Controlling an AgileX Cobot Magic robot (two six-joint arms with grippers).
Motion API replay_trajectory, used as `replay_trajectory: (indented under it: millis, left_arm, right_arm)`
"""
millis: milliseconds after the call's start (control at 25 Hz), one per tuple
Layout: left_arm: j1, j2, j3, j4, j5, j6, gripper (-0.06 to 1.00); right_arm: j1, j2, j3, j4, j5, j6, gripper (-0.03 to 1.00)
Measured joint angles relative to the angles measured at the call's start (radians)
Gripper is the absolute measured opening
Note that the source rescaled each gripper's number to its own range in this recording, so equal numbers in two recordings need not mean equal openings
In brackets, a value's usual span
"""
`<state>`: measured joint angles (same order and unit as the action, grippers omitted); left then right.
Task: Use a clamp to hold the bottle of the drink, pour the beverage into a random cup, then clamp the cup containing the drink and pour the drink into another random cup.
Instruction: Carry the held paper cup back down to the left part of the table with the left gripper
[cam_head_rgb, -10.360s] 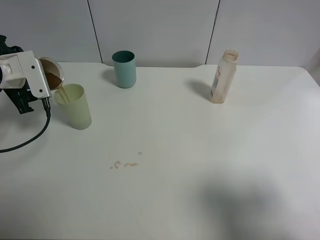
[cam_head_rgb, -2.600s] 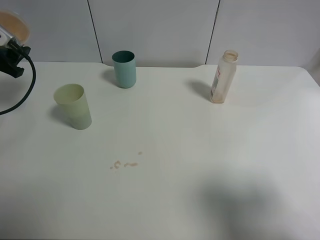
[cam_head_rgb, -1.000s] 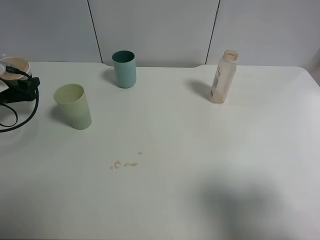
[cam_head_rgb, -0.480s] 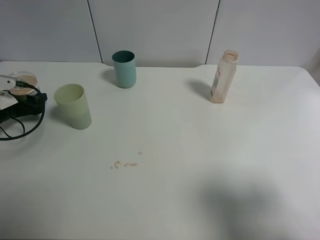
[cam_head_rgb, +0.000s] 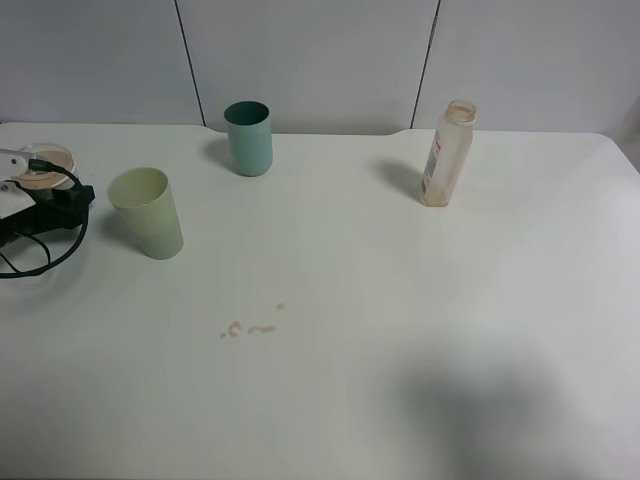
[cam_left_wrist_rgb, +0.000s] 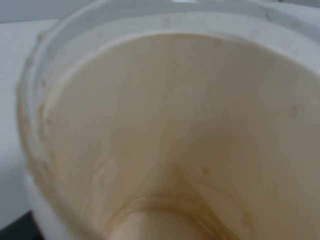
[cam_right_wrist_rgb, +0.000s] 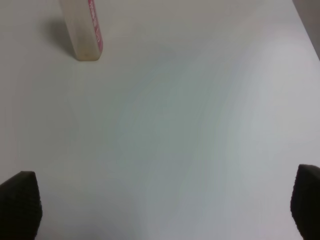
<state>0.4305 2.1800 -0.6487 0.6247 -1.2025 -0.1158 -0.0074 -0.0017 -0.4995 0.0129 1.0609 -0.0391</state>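
At the table's far left my left gripper (cam_head_rgb: 58, 197) is shut on the cup (cam_head_rgb: 44, 163), which is upright close to the table. In the left wrist view the cup (cam_left_wrist_rgb: 175, 125) fills the frame; only a brown film and a thin ring show inside. The pale green tumbler (cam_head_rgb: 147, 212) stands just right of it, apart. No drink can be made out in the tumbler. The bottle (cam_head_rgb: 447, 152) stands upright at the back right and looks nearly empty. My right gripper (cam_right_wrist_rgb: 162, 212) hangs open above bare table, short of the bottle (cam_right_wrist_rgb: 82, 30).
A teal cup (cam_head_rgb: 248, 138) stands at the back, left of centre. Small brown spill marks (cam_head_rgb: 250, 328) lie on the white table (cam_head_rgb: 400, 300) in front of the tumbler. A black cable (cam_head_rgb: 40, 262) loops beside the left gripper. A grey wall backs the table.
The left gripper has come down with the emptied cup and shifted slightly toward the tumbler, then nearly stopped. Tumbler, teal cup and bottle have not moved.
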Motion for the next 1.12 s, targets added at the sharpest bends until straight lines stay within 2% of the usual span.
replay_trajectory:
  millis: [200, 1120]
  left_arm:
    - [0.0, 0.008, -0.023, 0.028, 0.0, -0.016, 0.02]
    - [0.0, 0.041, -0.027, 0.028, -0.038, -0.022, 0.0]
  right_arm:
    - [0.0, 0.0, 0.0, 0.0, 0.0, 0.0, 1.0]
    - [0.0, 0.0, 0.0, 0.0, 0.0, 0.0, 1.0]
